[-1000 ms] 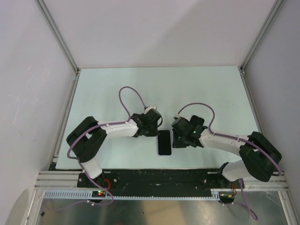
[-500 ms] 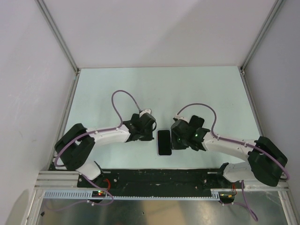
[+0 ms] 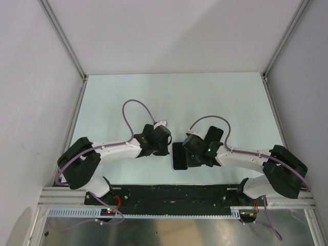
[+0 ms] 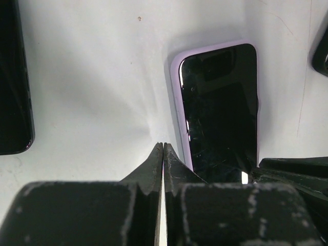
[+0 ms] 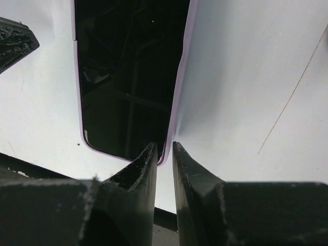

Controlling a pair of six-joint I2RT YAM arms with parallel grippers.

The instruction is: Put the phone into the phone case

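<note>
Okay, quick note: over the last second the left arm had drawn back toward the left of the overhead frame, while the right arm had slid in over the phone's right edge. The phone (image 3: 178,156) itself had not budged; it lay flat, low in the centre of the worktop (image 3: 154,97).

The left claw (image 4: 163,147) was pressed together, holding nothing, tips just beside the case's left rim. The right claw (image 5: 165,148) showed only a slit between its fingers, with a corner of the case (image 5: 178,97) right at that slit. I couldn't tell whether it nipped the rim or only hovered.

My read was that the phone already sat inside the case, since the lilac rim ran round every screen edge I could see. The right claw coming in looked like a last press on that corner.

As for materials, the screen was glossy black glass, reflective and speckled with dust. The case was pale lilac, matte and soft-looking, with rounded corners. The claw fingers were black, grainy wedges tapering to thin tips, and the worktop was pale and matte with one fine scratch.
</note>
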